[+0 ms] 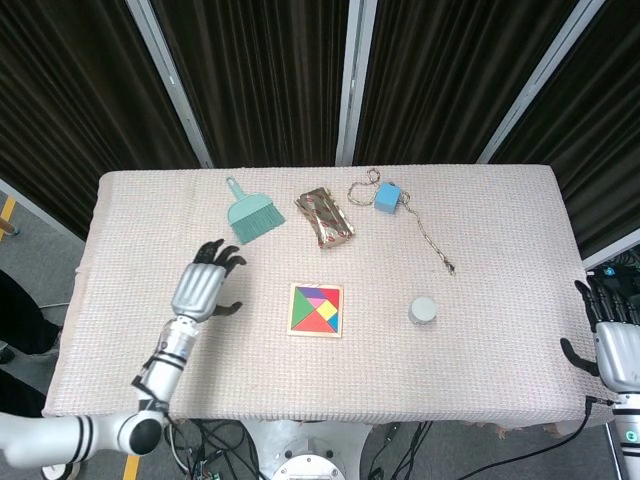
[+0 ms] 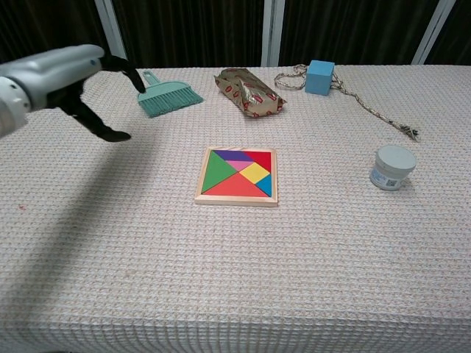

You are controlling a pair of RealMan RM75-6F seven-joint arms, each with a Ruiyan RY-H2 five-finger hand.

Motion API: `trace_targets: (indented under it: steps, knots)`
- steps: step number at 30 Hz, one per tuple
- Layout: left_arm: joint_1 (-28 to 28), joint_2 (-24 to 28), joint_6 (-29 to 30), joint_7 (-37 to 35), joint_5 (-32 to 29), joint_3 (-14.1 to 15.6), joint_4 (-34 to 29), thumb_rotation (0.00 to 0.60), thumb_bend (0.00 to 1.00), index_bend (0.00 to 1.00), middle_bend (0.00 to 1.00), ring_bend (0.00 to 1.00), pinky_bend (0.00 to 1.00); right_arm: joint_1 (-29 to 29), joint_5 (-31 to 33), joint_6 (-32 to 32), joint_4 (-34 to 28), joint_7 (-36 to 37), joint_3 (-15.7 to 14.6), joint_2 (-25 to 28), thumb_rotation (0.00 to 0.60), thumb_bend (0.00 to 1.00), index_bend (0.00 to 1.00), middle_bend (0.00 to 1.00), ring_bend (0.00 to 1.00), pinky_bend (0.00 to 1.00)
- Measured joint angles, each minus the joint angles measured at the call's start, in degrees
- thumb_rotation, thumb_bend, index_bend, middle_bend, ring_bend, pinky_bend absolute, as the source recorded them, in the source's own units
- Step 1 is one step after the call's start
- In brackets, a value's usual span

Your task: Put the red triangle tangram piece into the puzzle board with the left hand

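Note:
The wooden puzzle board (image 1: 316, 310) (image 2: 237, 176) lies near the table's middle, filled with coloured pieces. The red triangle (image 2: 234, 184) (image 1: 311, 322) sits flat in the board along its near edge. My left hand (image 1: 200, 287) (image 2: 70, 77) hangs above the cloth well to the left of the board, fingers spread, holding nothing. My right hand (image 1: 610, 335) shows at the right edge of the head view, off the table, fingers apart and empty.
A teal hand brush (image 1: 250, 213) (image 2: 168, 95), a patterned wrapped packet (image 1: 324, 217) (image 2: 249, 91), a blue cube (image 1: 388, 196) (image 2: 320, 76) with a braided cord (image 1: 430, 238) lie at the back. A small white jar (image 1: 423, 311) (image 2: 392, 167) stands right of the board.

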Motion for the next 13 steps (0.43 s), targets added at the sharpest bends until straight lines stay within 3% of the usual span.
trace_targets:
  steps: [3, 7, 13]
  knots:
    - [4.58, 6.18, 4.59, -1.33, 8.74, 5.36, 0.13, 0.6, 0.15, 0.16, 0.08, 0.0, 0.05, 0.24, -2.48, 1.61, -0.43, -0.55, -0.17, -0.63, 0.6, 0.22, 0.0, 0.0, 0.0, 0.0]
    - [12.62, 13.77, 10.29, -6.54, 14.93, 11.48, 0.78, 0.6, 0.15, 0.14, 0.03, 0.0, 0.0, 0.63, -3.79, 1.82, -2.17, -3.77, -0.75, -0.9, 0.6, 0.46, 0.0, 0.0, 0.0, 0.0]
    - [20.56, 17.99, 15.77, -15.22, 18.5, 14.8, 3.79, 0.6, 0.15, 0.11, 0.01, 0.0, 0.0, 1.35, -3.87, -0.28, -6.39, -9.65, -1.85, -0.66, 0.6, 0.46, 0.0, 0.0, 0.0, 0.0]
